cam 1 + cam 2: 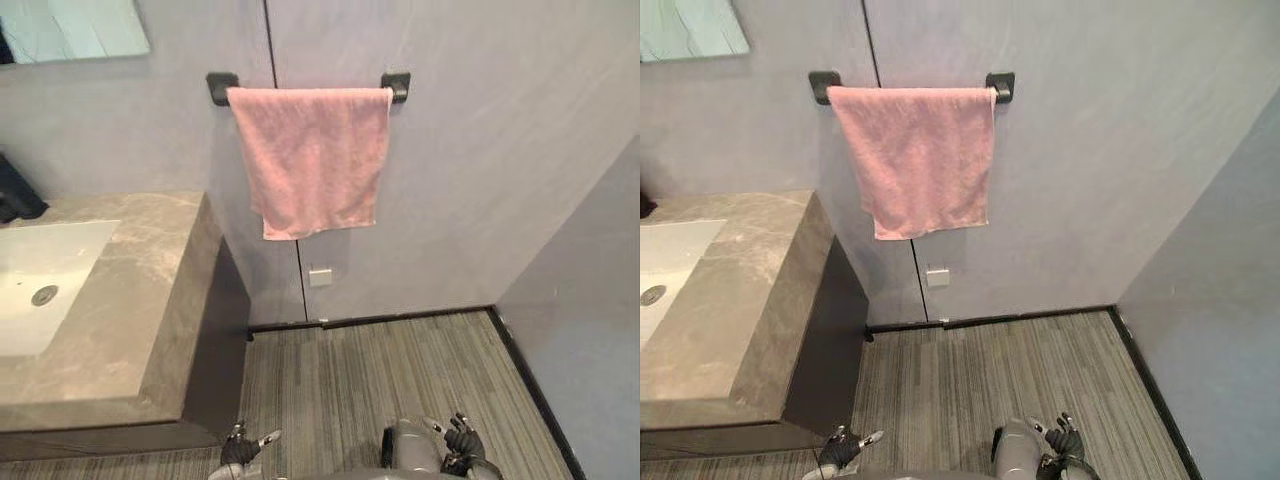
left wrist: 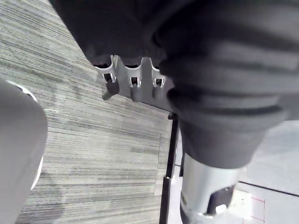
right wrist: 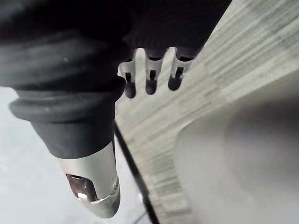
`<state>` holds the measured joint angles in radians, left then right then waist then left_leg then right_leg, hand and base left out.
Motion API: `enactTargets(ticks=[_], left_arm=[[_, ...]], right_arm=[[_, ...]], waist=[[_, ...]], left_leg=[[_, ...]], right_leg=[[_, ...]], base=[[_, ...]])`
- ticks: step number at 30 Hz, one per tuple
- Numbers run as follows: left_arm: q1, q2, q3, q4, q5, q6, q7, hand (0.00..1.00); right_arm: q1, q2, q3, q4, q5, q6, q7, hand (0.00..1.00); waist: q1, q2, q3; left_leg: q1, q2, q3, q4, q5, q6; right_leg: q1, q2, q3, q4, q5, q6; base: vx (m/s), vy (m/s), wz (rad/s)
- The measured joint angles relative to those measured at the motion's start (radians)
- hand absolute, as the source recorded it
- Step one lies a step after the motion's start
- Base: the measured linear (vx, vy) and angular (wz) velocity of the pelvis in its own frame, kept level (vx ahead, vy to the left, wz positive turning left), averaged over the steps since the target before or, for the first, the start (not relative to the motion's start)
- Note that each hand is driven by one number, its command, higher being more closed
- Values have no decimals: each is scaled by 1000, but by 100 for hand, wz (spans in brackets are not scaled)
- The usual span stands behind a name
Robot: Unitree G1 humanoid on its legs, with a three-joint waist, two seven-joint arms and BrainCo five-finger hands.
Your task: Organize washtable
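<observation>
The grey stone washtable (image 1: 150,300) stands at the left with a white sink (image 1: 40,270) set into it. A pink towel (image 1: 312,160) hangs folded over a black wall rail (image 1: 222,86) to the right of the washtable. My left hand (image 1: 240,450) hangs low over the floor by the washtable's front corner. In its wrist view the left hand (image 2: 135,86) has relaxed fingers and holds nothing. My right hand (image 1: 462,440) hangs low on the right, and its wrist view shows the right hand (image 3: 150,77) with straight, empty fingers above the floor.
A mirror (image 1: 75,28) is on the wall above the sink, and a dark object (image 1: 15,195) stands at the sink's back edge. A small white socket (image 1: 320,276) sits low on the wall. A grey side wall (image 1: 590,330) closes in the striped floor (image 1: 380,370).
</observation>
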<state>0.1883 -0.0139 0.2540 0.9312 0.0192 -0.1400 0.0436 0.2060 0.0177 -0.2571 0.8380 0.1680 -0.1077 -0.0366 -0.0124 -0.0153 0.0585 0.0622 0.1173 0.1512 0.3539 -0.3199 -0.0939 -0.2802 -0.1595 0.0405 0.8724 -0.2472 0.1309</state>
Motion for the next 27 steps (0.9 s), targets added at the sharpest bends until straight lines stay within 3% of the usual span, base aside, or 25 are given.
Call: enactTargets(ticks=[1,2,3,4,5,6,8,9,10,12,14,15,16,18,19,20,21,22,23,24,26,27], left_arm=[[1,-4,26,-3,-1,-2,0,0],[2,-7,37,-9,-1,-1,1,0],[2,-27,68,-7,-2,0,1,0],[2,-43,68,-10,-9,-2,-2,0],[1,-43,68,-18,-13,-3,-1,0],[1,-42,71,-21,-17,-6,-2,0],[5,-39,99,-33,-48,-12,-2,0],[5,-39,116,-36,-55,-12,-3,0],[6,-39,157,-40,-59,-13,-4,0],[5,-37,206,-39,-58,-13,-1,0],[22,-30,250,-30,-56,-6,3,0],[29,-23,264,-27,-55,-1,3,0],[43,-23,296,-8,-56,9,5,0],[82,-46,342,13,-58,20,13,0],[87,-48,346,21,-58,21,17,0],[93,-38,336,30,-58,24,23,0],[92,-20,325,29,-58,23,24,0],[78,-1,320,35,-57,23,24,0],[72,13,314,40,-57,23,25,0],[68,18,295,49,-57,23,25,0],[67,10,251,54,-56,20,25,0],[67,3,220,49,-54,11,26,0]], right_arm=[[10,5,0,1,0,1,4,0],[12,6,-3,1,1,1,6,0],[17,-4,-19,1,7,0,10,0],[17,-22,-19,4,10,0,10,0],[14,-36,-18,4,12,0,10,0],[12,-38,-17,2,14,-1,9,0],[-20,-57,-18,12,19,-3,-8,0],[-34,-64,-17,15,19,-2,-9,0],[-53,-53,-12,14,18,-4,-8,0],[-49,-62,-12,12,13,-7,-8,0],[-37,-69,-22,21,5,-5,-10,0],[-38,-68,-25,22,4,-5,-9,0],[-34,-62,-51,28,2,-9,-8,0],[-46,-54,-110,52,-1,-21,-8,0],[-46,-53,-134,59,-1,-24,-8,0],[-72,-48,-177,117,0,-22,-7,0],[-79,-36,-177,138,0,-22,-6,0],[-81,-21,-189,168,0,-24,-6,0],[-84,-14,-205,175,0,-25,-7,0],[-95,-14,-217,182,0,-27,-7,0],[-118,-27,-217,197,-2,-24,-6,0],[-106,-27,-234,200,-17,-19,-5,0]], waist=[[7,-11,-8],[9,-26,-11],[11,9,-20],[41,36,-22],[54,41,-12],[56,36,-11],[78,30,-9],[83,23,-9],[75,7,-3],[65,-2,4],[57,-26,18],[54,-30,21],[57,-34,19],[59,-29,18],[59,-21,15],[55,-19,18],[52,-43,17],[45,-71,12],[51,-75,9],[60,-62,12],[74,-24,26],[78,12,20]], left_leg=[[-55,-18,-43,20,15,-6],[-91,-25,-71,40,21,-11],[-164,-17,-135,65,40,-18],[-208,-2,-176,51,88,3],[-231,5,-199,38,133,-5],[-246,3,-214,32,154,-14],[-281,19,-234,-30,217,-77],[-287,19,-234,-59,242,-77],[-295,24,-207,-87,271,-66],[-351,58,-90,82,214,15],[-360,96,2,225,153,97],[-360,113,11,250,146,105],[-353,160,32,282,143,109],[-315,255,64,234,149,105],[-304,267,83,195,146,81],[-309,194,112,107,148,12],[-317,151,95,64,169,11],[-329,98,106,-4,199,45],[-341,102,148,5,189,54],[-375,126,233,68,173,61],[-429,79,171,163,119,93],[-469,30,136,209,69,123]], right_leg=[[43,2,56,-29,-78,27],[55,14,75,-72,-103,35],[97,48,68,-199,-125,42],[161,80,70,-357,-136,0],[159,87,48,-377,-115,-44],[150,81,24,-374,-113,-47],[96,87,-44,-334,-109,-72],[85,84,-54,-333,-109,-86],[81,65,-97,-344,-87,-102],[91,32,-201,-354,-68,-108],[128,-32,-342,-366,-56,-98],[139,-48,-377,-376,-45,-95],[155,-72,-430,-400,-17,-83],[191,-110,-512,-457,34,-27],[203,-124,-535,-470,46,-8],[232,-138,-571,-531,64,10],[240,-135,-568,-573,62,12],[285,-148,-590,-673,126,-7],[301,-166,-628,-704,167,-9],[317,-189,-680,-721,205,12],[345,-221,-717,-716,269,2],[368,-255,-732,-685,320,5]], base=[[-170,-266,112],[-192,-291,129],[-185,-245,123],[-242,-288,132],[-155,-172,99],[-273,-198,112],[-315,-161,89],[-282,-120,54],[-222,-68,90],[-183,-9,137],[-164,93,174],[-143,248,159],[-84,271,139],[-39,379,136],[-16,549,165],[-13,431,160],[-5,401,212],[10,204,148],[35,306,153],[35,420,99],[47,623,104],[44,518,116]])
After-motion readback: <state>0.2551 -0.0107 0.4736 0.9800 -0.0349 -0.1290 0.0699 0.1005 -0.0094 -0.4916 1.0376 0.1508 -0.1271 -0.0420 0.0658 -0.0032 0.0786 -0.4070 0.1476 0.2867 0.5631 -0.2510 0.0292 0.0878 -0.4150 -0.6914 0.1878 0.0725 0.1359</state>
